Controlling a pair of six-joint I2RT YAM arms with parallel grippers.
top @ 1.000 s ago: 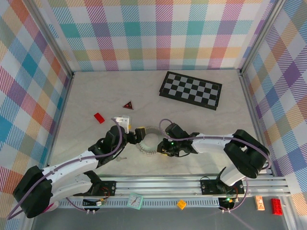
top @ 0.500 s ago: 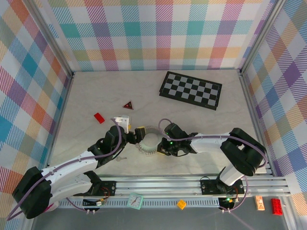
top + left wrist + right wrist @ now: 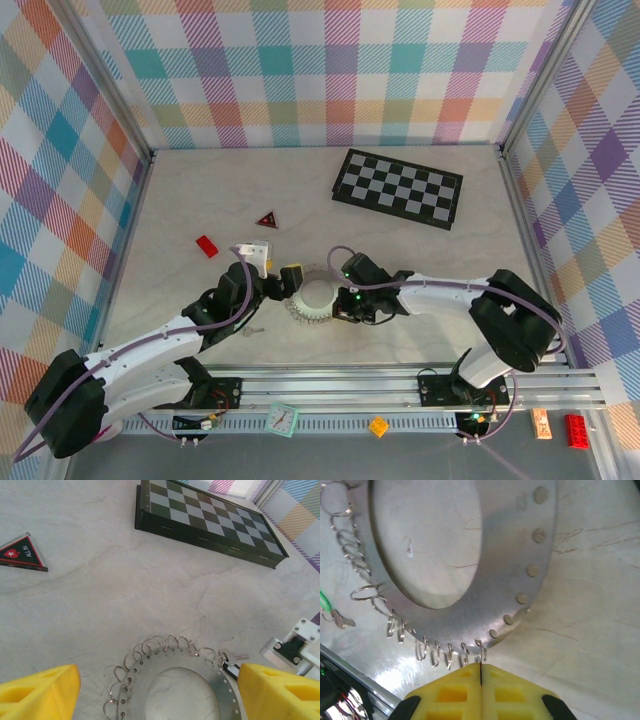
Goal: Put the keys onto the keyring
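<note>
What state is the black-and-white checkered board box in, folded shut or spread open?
Folded shut: the black-and-white checkered board box lies flat as one thick slab, only four rows of squares on top.

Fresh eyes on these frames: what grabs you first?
The big grey keyring, fringed with small wire loops, lies on the pale table near its front edge. The right tool is shut right at its looped edge, while the left tool stands open astride it. Farther back, right of centre, lies a chessboard.
</note>
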